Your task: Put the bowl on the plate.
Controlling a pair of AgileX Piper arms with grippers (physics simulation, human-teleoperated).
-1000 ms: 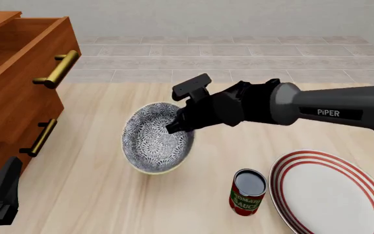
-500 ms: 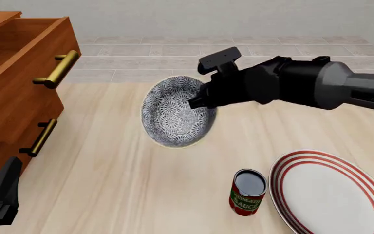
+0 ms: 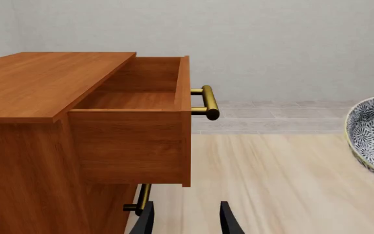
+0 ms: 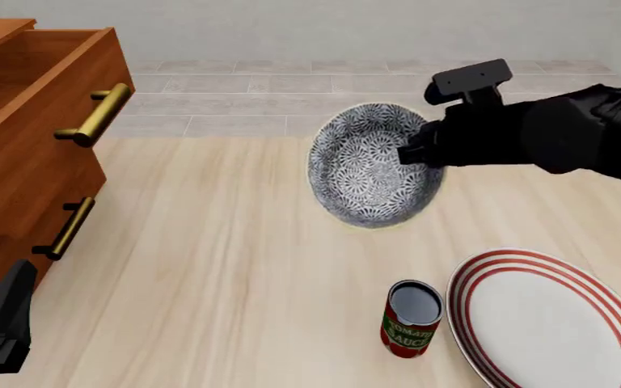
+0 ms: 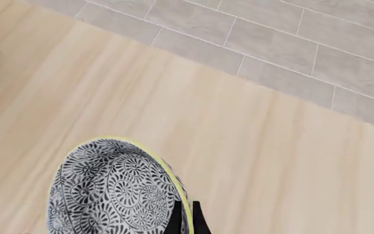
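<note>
The bowl, pinched at its rim between the right gripper's matt black fingers, looks like glazed ceramic, smooth, with a dense printed pattern. Below it the table is pale, matt wood grain. The plate is smooth white ceramic. The can has a dull metal top. The dresser is satin wood with brass handles.

Right tool raised mid-table, clamped on bowl rim; left tool low, seemingly parted.
</note>
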